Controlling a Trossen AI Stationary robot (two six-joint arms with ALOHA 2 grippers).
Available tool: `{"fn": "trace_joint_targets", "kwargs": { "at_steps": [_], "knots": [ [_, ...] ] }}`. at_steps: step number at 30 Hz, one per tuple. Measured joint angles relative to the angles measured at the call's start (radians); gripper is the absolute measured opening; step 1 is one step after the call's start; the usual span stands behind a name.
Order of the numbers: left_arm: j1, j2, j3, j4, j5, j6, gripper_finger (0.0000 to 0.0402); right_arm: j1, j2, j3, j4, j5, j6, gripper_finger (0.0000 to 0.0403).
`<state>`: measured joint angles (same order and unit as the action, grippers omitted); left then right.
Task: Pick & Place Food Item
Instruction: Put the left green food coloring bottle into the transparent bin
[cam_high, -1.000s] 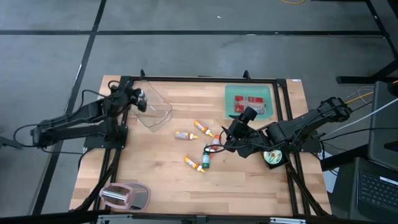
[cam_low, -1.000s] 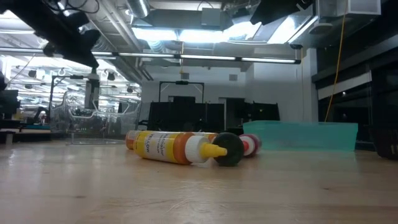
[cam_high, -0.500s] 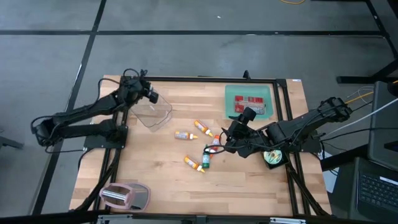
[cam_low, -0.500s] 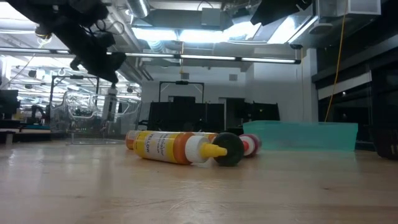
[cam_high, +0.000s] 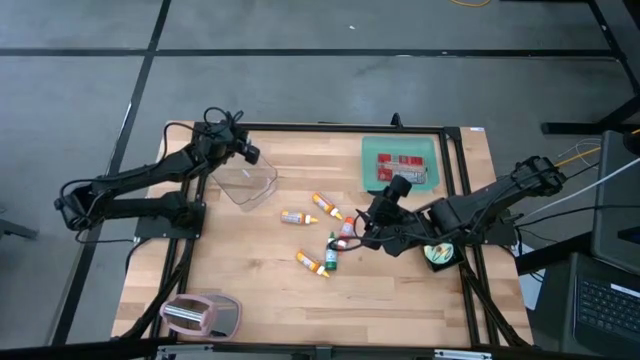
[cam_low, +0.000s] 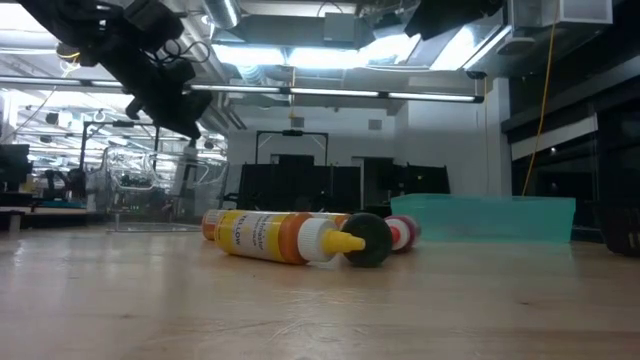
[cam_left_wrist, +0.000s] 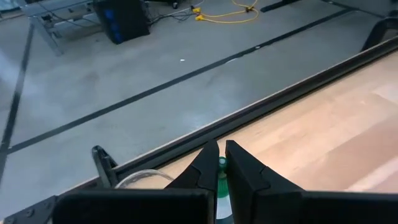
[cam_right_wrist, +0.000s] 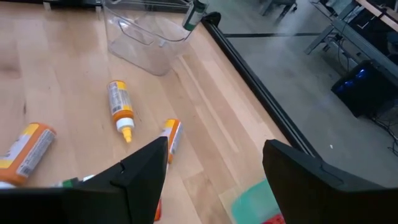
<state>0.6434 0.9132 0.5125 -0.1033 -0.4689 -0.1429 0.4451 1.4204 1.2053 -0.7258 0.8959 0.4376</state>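
Your left pincer (cam_high: 247, 155) grips a green bottle (cam_right_wrist: 194, 15) over the clear bin (cam_high: 243, 180); the right pincer (cam_high: 366, 222) gapes above the counter (cam_high: 260, 270); the teal tray (cam_high: 375, 152) holds red packets (cam_high: 402, 165).

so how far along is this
Done: nothing shows inside the clear container. In hand: the left gripper, shut on a green-capped item, hangs above that container. Left: several bottles lie loose on the table, with the open right gripper over them.

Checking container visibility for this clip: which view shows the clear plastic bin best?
The high view: the whole clear plastic bin lies in frame, with the left gripper over its far edge. The right wrist view shows most of it, the low view a faint outline, the left wrist view only a rim.
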Motion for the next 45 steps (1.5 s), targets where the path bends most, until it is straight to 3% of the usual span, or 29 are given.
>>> {"fn": "trace_joint_targets", "kwargs": {
  "at_steps": [12,18,24,28,34,45],
  "knots": [
    [-0.049,-0.147,-0.015,-0.101,0.016,-0.022,0.0006,0.008,0.0,0.0,0.0,0.001,0.001,0.0259],
    [-0.049,-0.375,-0.239,0.064,0.036,-0.086,0.0006,0.008,0.0,0.0,0.0,0.001,0.001,0.0259],
    [-0.048,-0.521,-0.358,0.035,0.027,-0.092,0.0006,0.003,0.0,0.0,0.001,0.001,0.0,0.0259],
    [-0.035,-0.54,-0.359,0.048,-0.01,-0.032,0.0006,-0.012,0.0,0.0,0.005,0.002,-0.012,0.0259],
    [0.053,-0.51,-0.359,0.044,0.025,-0.002,0.0006,-0.026,0.0,0.0,0.005,0.001,-0.023,0.0259],
    [0.232,-0.405,-0.359,0.153,0.226,0.042,0.0006,-0.025,0.0,0.0,0.008,-0.022,-0.024,0.0259]
  ]
}}
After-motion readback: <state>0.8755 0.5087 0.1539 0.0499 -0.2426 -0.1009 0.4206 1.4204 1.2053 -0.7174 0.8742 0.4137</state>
